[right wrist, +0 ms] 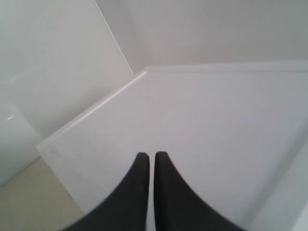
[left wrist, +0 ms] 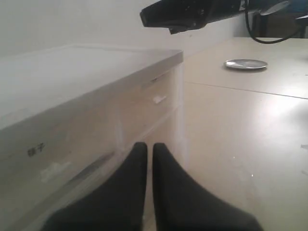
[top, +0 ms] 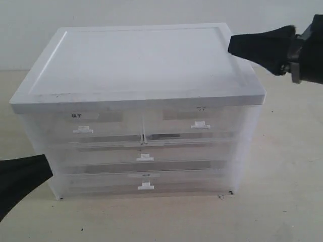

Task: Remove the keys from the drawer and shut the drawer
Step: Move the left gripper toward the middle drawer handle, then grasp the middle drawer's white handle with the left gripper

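Nearest you lies the beige table, and on it stands the white cabinet with its frosted front turned your way. Off to the side, well apart from the cabinet, a round silver disc lies flat on the table. Behind it all is a plain white wall.

Your left gripper is held high above the table, in front of the cabinet's left end, pointing along its front. Its black fingers are pressed together on nothing. Your right gripper hangs higher and farther back, above the right rear of the flat lid. Its fingers are likewise together and empty.

The drawer is the lowest tier, full width, pushed flush with the frame. Its small white tab handle sits at the centre with a label strip just above. Over it come an unlabelled drawer and two half-width drawers. You cannot make out the keys through the cloudy plastic.
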Controlling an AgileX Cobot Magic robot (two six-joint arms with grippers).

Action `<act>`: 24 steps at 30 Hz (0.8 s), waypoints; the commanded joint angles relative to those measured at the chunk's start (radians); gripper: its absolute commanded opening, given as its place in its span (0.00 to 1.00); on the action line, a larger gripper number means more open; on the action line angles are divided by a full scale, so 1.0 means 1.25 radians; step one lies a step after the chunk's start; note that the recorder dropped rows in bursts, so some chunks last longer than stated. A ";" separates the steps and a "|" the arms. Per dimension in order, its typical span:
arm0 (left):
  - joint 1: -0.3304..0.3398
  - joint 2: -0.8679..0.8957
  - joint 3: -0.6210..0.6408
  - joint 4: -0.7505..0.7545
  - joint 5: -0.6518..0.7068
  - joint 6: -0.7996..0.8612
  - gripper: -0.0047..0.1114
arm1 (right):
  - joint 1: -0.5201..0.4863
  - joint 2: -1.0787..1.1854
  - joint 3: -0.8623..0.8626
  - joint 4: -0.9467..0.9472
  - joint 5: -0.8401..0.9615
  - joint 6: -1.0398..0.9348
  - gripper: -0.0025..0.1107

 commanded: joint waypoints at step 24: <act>-0.668 0.637 -0.246 -0.975 0.341 1.148 0.34 | 0.000 0.069 -0.018 -0.048 0.085 -0.106 0.02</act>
